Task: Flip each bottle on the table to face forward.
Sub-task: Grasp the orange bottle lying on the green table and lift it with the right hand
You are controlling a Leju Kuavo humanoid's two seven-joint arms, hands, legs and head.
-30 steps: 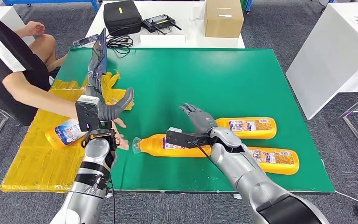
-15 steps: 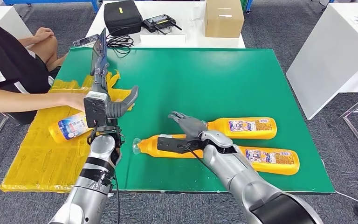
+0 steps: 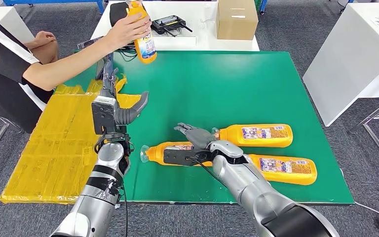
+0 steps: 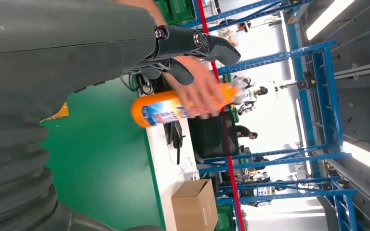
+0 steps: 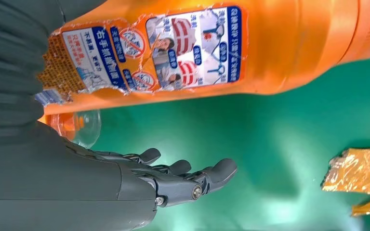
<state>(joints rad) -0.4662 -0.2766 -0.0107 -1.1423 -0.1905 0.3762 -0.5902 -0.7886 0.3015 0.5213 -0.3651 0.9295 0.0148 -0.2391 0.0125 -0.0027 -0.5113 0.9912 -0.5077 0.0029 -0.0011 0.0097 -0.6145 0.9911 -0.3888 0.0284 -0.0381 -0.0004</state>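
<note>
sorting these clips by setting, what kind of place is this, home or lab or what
Most likely a workshop or robot test hall, not a home. Blue metal racking rises to a high ceiling with strip lights, a green-topped work table stands on grey floor, and a white bench behind it carries a cardboard box and electronics.

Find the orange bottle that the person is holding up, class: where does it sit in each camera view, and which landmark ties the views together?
Head view: held bottle at top, left of centre, above the green table's far edge.
Left wrist view: the bottle mid-frame, lying sideways, just beyond the left robot hand.
Right wrist view: not visible; a different bottle lies there.
Shared landmark: cardboard box.
</note>
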